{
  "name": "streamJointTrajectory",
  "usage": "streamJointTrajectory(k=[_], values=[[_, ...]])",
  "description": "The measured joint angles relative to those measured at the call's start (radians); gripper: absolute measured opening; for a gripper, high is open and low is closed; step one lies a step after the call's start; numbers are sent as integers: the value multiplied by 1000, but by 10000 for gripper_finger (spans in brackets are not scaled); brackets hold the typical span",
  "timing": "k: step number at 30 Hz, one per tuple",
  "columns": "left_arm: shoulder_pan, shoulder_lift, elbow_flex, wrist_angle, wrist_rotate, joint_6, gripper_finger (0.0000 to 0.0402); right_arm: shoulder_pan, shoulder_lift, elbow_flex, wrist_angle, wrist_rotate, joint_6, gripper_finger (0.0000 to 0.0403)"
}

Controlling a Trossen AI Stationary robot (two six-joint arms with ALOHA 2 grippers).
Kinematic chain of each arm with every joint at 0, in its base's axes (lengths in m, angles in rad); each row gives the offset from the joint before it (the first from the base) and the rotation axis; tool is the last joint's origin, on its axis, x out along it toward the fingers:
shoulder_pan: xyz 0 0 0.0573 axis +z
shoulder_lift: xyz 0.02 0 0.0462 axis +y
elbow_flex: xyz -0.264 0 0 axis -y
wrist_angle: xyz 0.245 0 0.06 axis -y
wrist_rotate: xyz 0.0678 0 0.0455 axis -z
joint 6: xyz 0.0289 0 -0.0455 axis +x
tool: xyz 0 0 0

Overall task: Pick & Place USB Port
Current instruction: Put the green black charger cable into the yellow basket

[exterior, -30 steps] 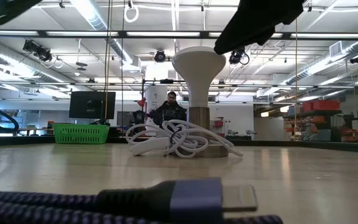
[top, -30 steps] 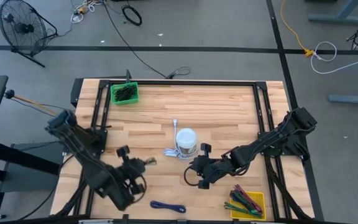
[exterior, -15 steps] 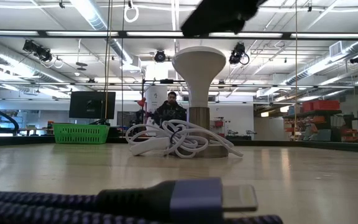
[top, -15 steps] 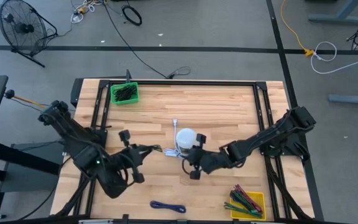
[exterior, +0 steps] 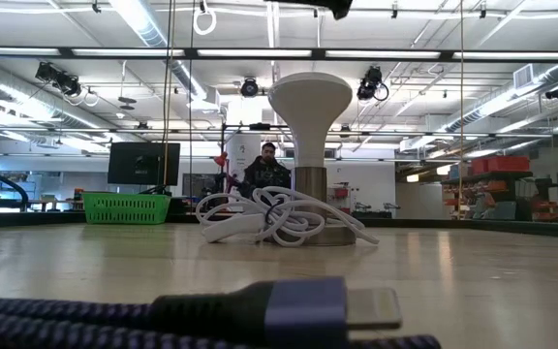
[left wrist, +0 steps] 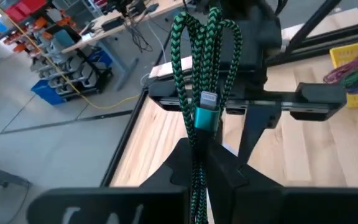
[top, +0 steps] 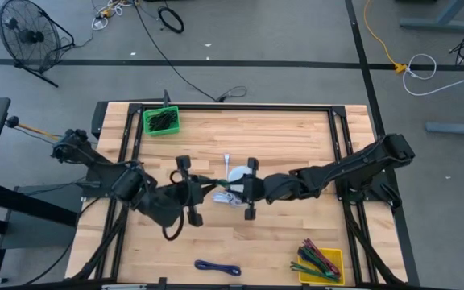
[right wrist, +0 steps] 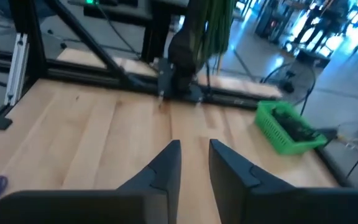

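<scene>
Above table (top: 296, 137), left gripper (left wrist: 202, 152) clamps green cable (left wrist: 199, 56).

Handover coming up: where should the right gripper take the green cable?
Grip the looped bundle of the green cable above its silver plug. It hangs clear beyond the left gripper, whose fingers clamp the strands below. Probably come in from the far side, opposite, where the right gripper already faces it.

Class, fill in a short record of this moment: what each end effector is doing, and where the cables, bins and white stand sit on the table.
left end effector: shut on green braided cable, held beside the stand
right end effector: open, facing the left one
white stand: table centre, white cable coiled at its base
blue cable: near edge
green bin: far left corner
yellow bin: near right corner
</scene>
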Motion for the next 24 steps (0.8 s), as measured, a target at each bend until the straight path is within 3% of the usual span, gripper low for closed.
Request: streamJointTrajectory(k=[9,24], values=[[92,0,0,173,152,173,23,-25,-101,0,3,0,-81,112],[234,9,0,295,412,244,23,-29,-188,0,10,31,-171,146]])
